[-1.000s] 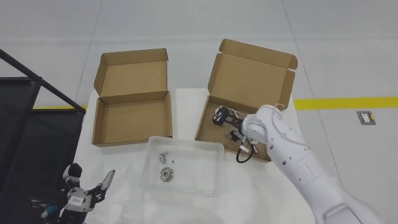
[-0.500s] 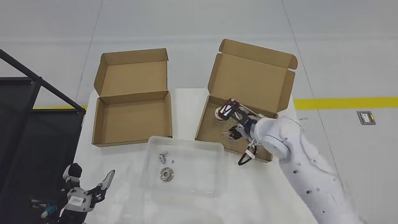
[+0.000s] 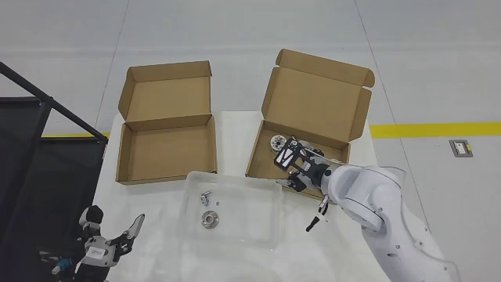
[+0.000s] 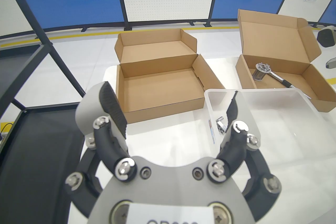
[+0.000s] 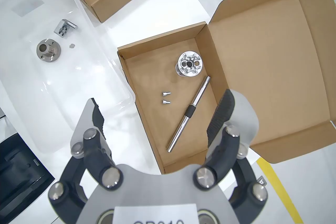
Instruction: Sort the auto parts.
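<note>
The right claw [image 5: 161,101], released and empty, has drawn back from the round part [image 5: 189,63], which stands in the right box [image 5: 262,33] beside the rod [image 5: 183,125]; the left claw [image 4: 170,93] stays spread.

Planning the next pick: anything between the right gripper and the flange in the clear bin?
Nothing visible blocks it. The right gripper hangs over the right box, fingers open; the flange lies in the open-topped clear bin. Only the box wall and bin rim lie between, below the fingers. The small block sits beside it, apart.
</note>
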Available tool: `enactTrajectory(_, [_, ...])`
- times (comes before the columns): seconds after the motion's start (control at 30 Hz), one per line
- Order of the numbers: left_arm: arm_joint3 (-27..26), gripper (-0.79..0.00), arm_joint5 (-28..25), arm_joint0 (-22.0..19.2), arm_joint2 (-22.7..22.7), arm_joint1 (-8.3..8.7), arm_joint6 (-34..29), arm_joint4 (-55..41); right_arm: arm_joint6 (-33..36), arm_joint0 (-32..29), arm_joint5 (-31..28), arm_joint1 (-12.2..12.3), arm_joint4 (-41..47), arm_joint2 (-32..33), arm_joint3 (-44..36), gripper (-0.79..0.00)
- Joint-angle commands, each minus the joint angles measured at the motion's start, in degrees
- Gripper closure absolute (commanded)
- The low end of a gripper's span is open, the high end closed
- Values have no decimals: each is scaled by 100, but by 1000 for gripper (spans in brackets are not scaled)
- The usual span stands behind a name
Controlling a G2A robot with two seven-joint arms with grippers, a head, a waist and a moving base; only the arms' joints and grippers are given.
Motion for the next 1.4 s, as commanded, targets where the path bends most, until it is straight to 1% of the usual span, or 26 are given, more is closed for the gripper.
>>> enactTrajectory(0.0, [0, -785, 0, 0, 0, 0, 0, 0, 0, 0, 0, 0, 0, 0, -1, -785])
enactTrajectory(0.2, [0, -785, 0, 0, 0, 0, 0, 0, 0, 0, 0, 0, 0, 0, -1, -785])
enactTrajectory(0.27, [-28, -785, -159, -55, 12, 8, -1, 92, -341, -104, -10, -13, 77, -92, -90, -785])
enactTrajectory(0.33, [-33, -785, -353, -112, 7, 22, -12, 296, -624, -172, -39, -14, -74, -184, -235, -785])
enactTrajectory(0.5, [-39, -785, -798, -427, -354, 84, 211, 749, -1250, -331, 9, -6, -571, -302, -871, -785])
enactTrajectory(0.57, [-34, -785, -1203, -610, -556, 138, 237, 1069, -1496, -442, -28, 15, -776, -267, -1184, -785])
enactTrajectory(0.63, [-86, -785, -1757, -827, -730, 210, 217, 1489, -1715, -569, -133, 40, -973, -231, -1485, -785])
enactTrajectory(0.67, [-65, -785, -2003, -938, -814, 244, 194, 1641, -1809, -625, -267, 56, -1026, -215, -1611, -785])
enactTrajectory(0.73, [-106, -785, -2714, -1200, -932, 331, 67, 1987, -1970, -736, -490, 88, -1098, -136, -1818, -785])
enactTrajectory(0.77, [-84, -785, -2931, -1342, -1002, 372, 30, 2228, -2041, -792, -618, 105, -1118, -102, -1909, -785])
enactTrajectory(0.87, [-90, -785, -3887, -1739, -1001, 507, -55, 2884, -2064, -936, -1171, 164, -1152, -12, -2081, -785])
enactTrajectory(0.93, [-121, -785, -4446, -2015, -926, 600, -48, 3365, -2030, -1040, -1436, 198, -1175, 38, -2198, -785])
enactTrajectory(0.97, [-57, -785, -4693, -2139, -866, 641, -12, 3518, -1994, -1092, -1615, 218, -1193, 53, -2251, -785])
enactTrajectory(1.0, [-63, -785, -4832, -2275, -785, 688, 4, 3712, -1955, -1148, -1774, 238, -1219, 71, -2311, -785])
enactTrajectory(1.1, [-30, -785, -4832, -2494, -328, 868, 230, 4293, -1828, -1327, -2316, 305, -1289, 128, -2470, -785])
enactTrajectory(1.23, [25, -785, -4832, -2799, 277, 1195, 613, 5228, -1703, -1599, -2739, 384, -1350, 274, -2650, -785])
enactTrajectory(1.3, [175, -785, -4832, -3018, 574, 1334, 773, 5448, -1607, -1756, -2854, 423, -1389, 376, -2720, -785])
enactTrajectory(1.37, [308, -785, -4832, -3264, 880, 1451, 763, 5645, -1422, -1957, -2738, 454, -1433, 539, -2760, -785])
